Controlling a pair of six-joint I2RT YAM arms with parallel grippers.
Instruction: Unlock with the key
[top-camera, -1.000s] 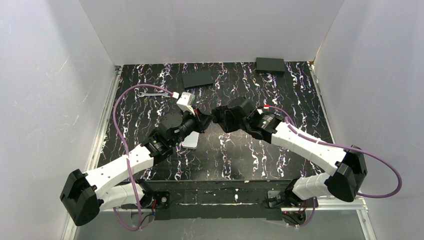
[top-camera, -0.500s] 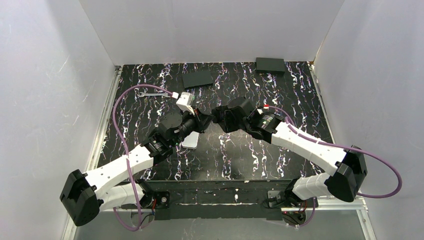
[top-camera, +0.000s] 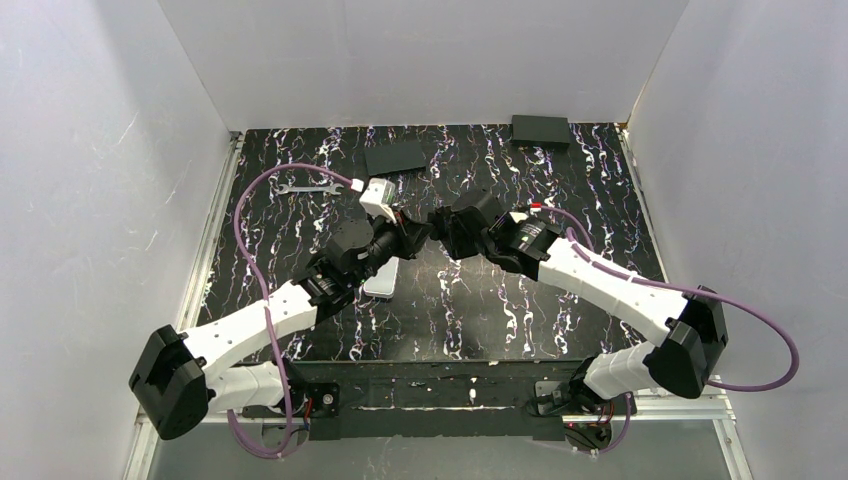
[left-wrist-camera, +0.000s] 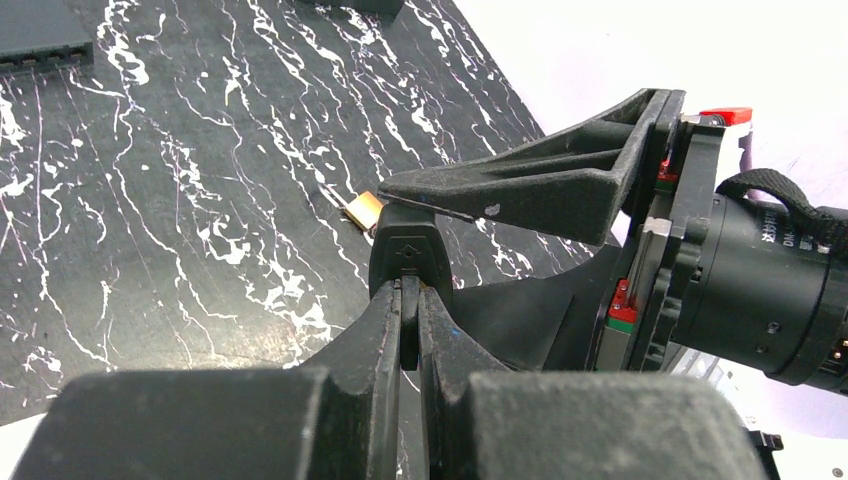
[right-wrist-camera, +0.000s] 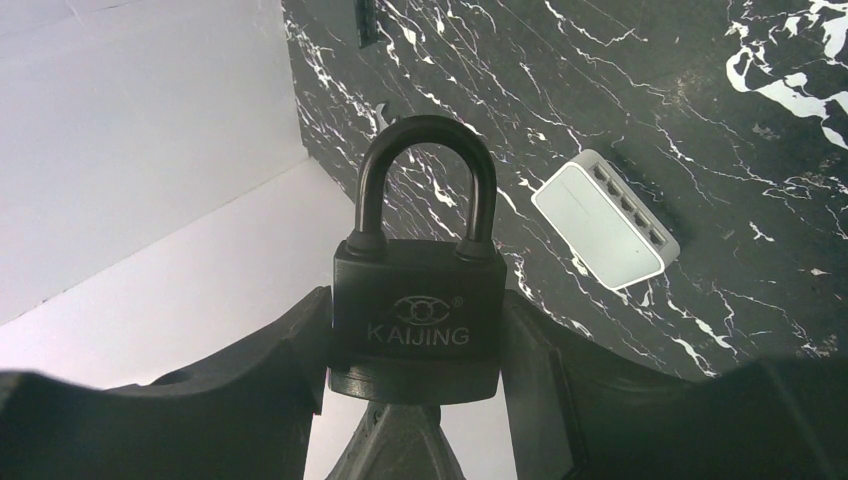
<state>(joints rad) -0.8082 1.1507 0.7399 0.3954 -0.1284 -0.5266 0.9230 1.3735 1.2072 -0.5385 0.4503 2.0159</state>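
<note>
Above the middle of the table (top-camera: 500, 300), the two arms meet nose to nose, both lifted clear of the surface. The left pincer (left-wrist-camera: 405, 300) is pressed together on the black head of the key (left-wrist-camera: 405, 250), one finger flat against each face. The right pincer (right-wrist-camera: 418, 345) is clamped on the padlock (right-wrist-camera: 418, 315), a finger on either side of its body. It holds the lock with the shackle (right-wrist-camera: 428, 180) pointing away from its wrist and the underside turned toward the left arm.

By the look of it, both pickups are done and the key has been brought to the bottom of the lock. In the right wrist view a dark shape sits tight under the lock's lower edge, which is probably the key head at the keyhole. The keyhole itself is hidden, so how deep the blade sits cannot be told. A brass glint (left-wrist-camera: 362, 208) shows just beyond the head in the left wrist view. It may belong to the key or it may be lying on the table.

The unlocking itself is not done, since both legs of the shackle are down in the body and no gap shows. The key has yet to be turned until the shackle springs, and if the blade is only at the mouth of the keyhole it must be pushed home first.
</note>
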